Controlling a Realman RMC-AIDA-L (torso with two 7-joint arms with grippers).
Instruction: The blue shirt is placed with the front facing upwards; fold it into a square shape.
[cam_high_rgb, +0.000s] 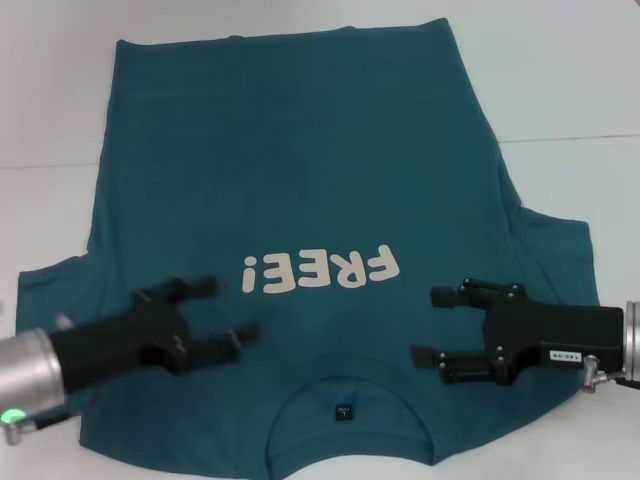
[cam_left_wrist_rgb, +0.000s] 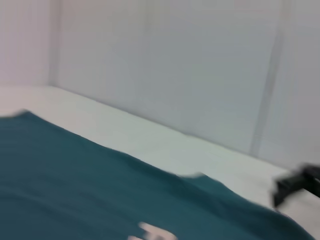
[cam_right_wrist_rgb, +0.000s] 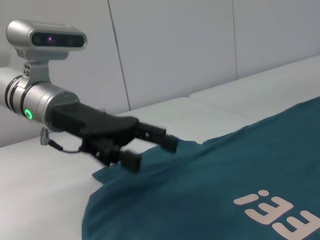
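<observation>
The blue shirt (cam_high_rgb: 290, 170) lies spread flat on the white table, front up. Its cream "FREE!" lettering (cam_high_rgb: 320, 270) is near the middle, and its collar with a small dark label (cam_high_rgb: 345, 410) is at the near edge. My left gripper (cam_high_rgb: 230, 310) is open and empty, over the shirt's near left shoulder area. My right gripper (cam_high_rgb: 430, 326) is open and empty, over the near right shoulder area, fingers pointing toward the collar. The right wrist view shows the left gripper (cam_right_wrist_rgb: 152, 152) open above the shirt (cam_right_wrist_rgb: 210, 190). The left wrist view shows the shirt (cam_left_wrist_rgb: 75, 190) and the right gripper (cam_left_wrist_rgb: 300, 182) farther off.
The white table (cam_high_rgb: 560, 80) extends around the shirt on the far, left and right sides, with a seam line (cam_high_rgb: 580, 138) across it. A pale wall (cam_right_wrist_rgb: 200, 45) stands behind the table in the wrist views.
</observation>
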